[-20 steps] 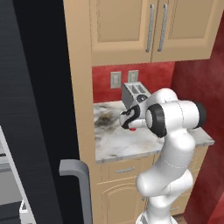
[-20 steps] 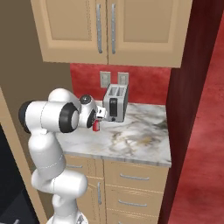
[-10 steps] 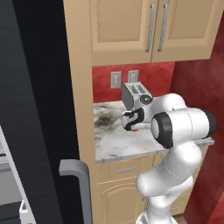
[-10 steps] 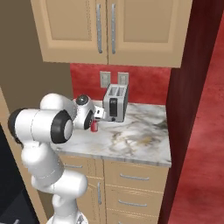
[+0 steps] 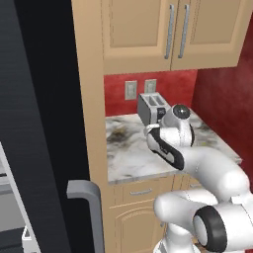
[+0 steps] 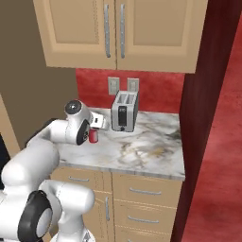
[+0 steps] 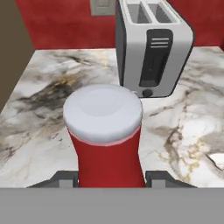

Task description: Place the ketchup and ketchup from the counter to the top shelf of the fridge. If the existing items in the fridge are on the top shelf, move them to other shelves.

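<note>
Just in front of the toaster (image 7: pixel 154 46) over the counter (image 7: pixel 48 109), the gripper (image 7: pixel 112 177) clamps the ketchup (image 7: pixel 106 135) on its red body: probably light, smooth, squeezable plastic, so hold gently below the wider white cap.

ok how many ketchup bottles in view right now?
1. The ketchup bottle sits between the closed fingers of the gripper, above the counter in front of the toaster.
</note>
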You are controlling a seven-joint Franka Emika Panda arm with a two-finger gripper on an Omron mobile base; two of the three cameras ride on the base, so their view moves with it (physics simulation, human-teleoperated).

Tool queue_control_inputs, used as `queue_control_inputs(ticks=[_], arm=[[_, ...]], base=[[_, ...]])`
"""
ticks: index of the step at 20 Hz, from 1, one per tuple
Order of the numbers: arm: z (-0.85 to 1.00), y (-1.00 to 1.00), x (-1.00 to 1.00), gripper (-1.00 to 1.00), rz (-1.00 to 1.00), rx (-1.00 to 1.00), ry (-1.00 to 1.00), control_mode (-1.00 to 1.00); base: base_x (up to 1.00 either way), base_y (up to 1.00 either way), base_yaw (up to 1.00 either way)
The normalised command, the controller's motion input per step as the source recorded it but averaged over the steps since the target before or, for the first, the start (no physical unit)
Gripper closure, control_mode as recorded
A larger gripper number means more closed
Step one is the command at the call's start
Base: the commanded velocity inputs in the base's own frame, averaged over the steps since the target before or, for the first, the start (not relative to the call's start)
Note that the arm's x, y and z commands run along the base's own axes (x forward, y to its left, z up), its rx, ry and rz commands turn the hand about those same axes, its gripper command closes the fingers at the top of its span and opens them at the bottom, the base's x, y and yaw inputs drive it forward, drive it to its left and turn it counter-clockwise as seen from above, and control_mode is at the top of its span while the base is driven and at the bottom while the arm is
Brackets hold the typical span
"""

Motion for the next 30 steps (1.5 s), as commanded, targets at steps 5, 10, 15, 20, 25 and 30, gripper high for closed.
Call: queue_control_inputs(ticks=[5,10,15,20,25,30], arm=[[1.0,0.0,-1.0,1.0,0.0,0.0,-0.01,-1.0],[1.0,0.0,-1.0,1.0,0.0,0.0,-0.02,-1.0],[0.87,0.0,-0.87,1.0,0.0,0.0,0.0,-1.0],[0.66,0.0,-0.79,1.0,0.0,0.0,0.0,-1.0],[0.49,0.0,-0.72,1.0,0.0,0.0,0.0,-1.0],[0.16,0.0,-0.46,1.0,0.0,0.0,0.0,-1.0]], base=[[0.0,0.0,0.0],[0.0,0.0,0.0],[0.0,0.0,0.0],[0.0,0.0,0.0],[0.0,0.0,0.0],[0.0,0.0,0.0]])
